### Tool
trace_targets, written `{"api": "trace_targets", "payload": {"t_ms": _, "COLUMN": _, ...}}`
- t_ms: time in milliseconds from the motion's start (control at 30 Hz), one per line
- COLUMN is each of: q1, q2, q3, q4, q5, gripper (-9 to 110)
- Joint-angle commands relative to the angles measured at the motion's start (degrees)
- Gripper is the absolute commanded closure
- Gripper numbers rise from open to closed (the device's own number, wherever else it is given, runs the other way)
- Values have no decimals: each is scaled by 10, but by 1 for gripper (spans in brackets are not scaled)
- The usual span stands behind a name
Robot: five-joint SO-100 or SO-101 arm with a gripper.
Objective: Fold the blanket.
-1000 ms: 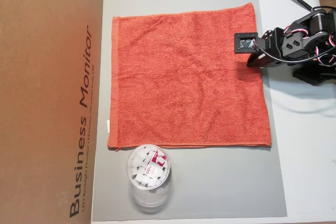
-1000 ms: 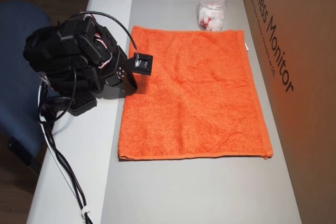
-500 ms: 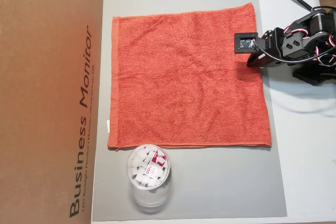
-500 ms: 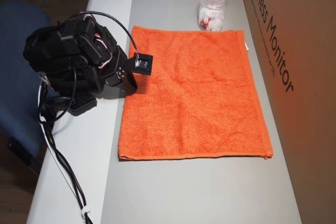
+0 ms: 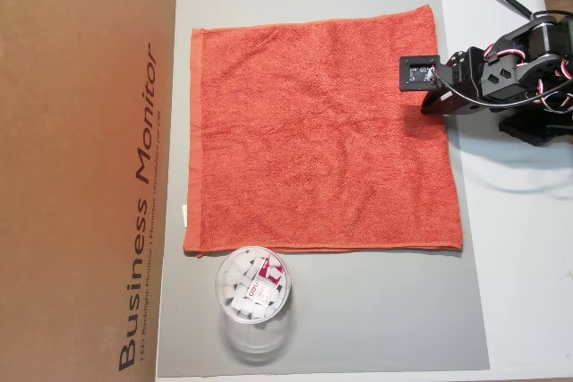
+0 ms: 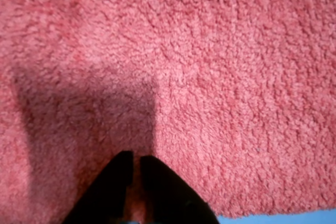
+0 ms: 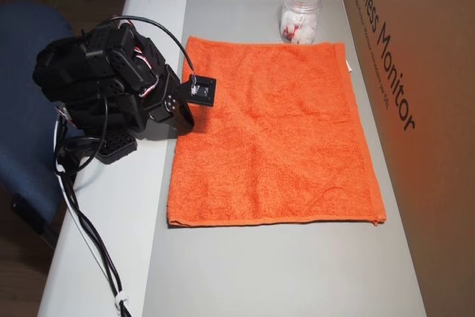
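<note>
In an overhead view a brown box printed "Business Monitor" fills the left side, and just right of it the blanket lies spread flat and unfolded on a grey mat, with a small white tag at its left hem and a clear tub of white pieces just below its lower left corner. The black arm reaches in from the right over the blanket's right edge. In the wrist view the gripper hangs above the terry pile, its two dark fingers nearly together with only a thin slit between and nothing in them.
</note>
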Motion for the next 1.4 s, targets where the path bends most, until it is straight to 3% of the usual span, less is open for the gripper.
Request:
{"api": "trace_targets", "payload": {"t_ms": 0, "q1": -4, "q2": -1, "q3": -25, "q4": 6, "q5": -4, "gripper": 102}}
{"api": "trace_targets", "payload": {"t_ms": 400, "q1": 29, "q2": -8, "q3": -115, "q4": 7, "q5": 6, "gripper": 102}}
{"api": "trace_targets", "payload": {"t_ms": 833, "q1": 27, "q2": -216, "q3": -338, "q4": 13, "q5": 6, "gripper": 102}}
{"api": "trace_targets", "payload": {"t_ms": 1367, "q1": -12, "q2": -259, "q3": -533, "q4": 222, "q5": -2, "gripper": 102}}
